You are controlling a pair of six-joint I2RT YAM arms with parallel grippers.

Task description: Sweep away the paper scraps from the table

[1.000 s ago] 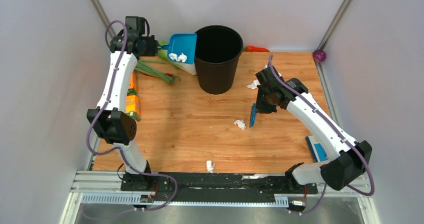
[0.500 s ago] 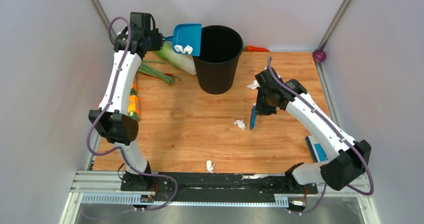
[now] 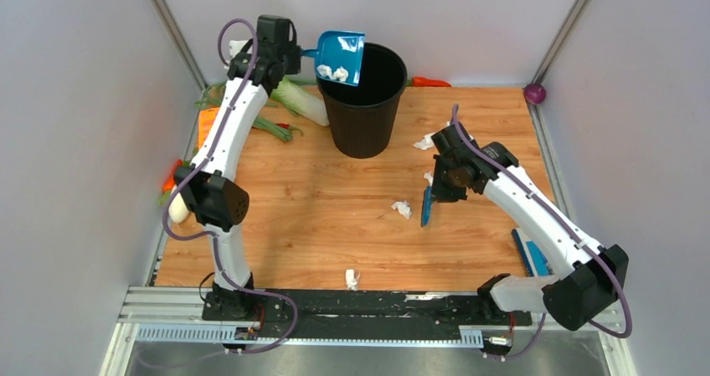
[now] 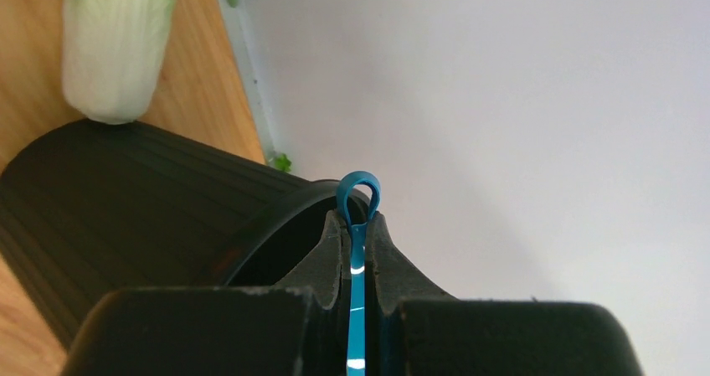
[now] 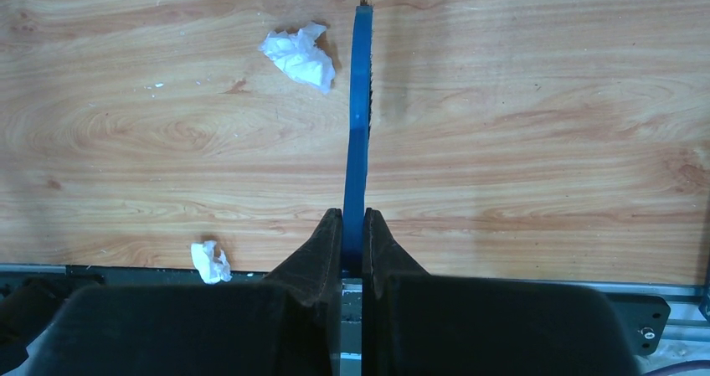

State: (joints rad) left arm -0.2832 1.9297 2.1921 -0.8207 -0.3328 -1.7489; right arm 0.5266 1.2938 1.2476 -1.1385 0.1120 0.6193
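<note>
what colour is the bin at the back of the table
The bin is black, with ribbed sides; the top external view shows it best.

Light bright, even, diffuse. Faint, soft-edged shadows on the table (image 3: 318, 217) around the black bin (image 3: 360, 116). Left wrist view: cabbage (image 4: 117, 41) behind the bin slightly soft, bin wall underexposed.

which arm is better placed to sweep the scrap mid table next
Right: its hand grips the brush right beside that scrap; the left hand holds the dustpan up at the bin.
</note>
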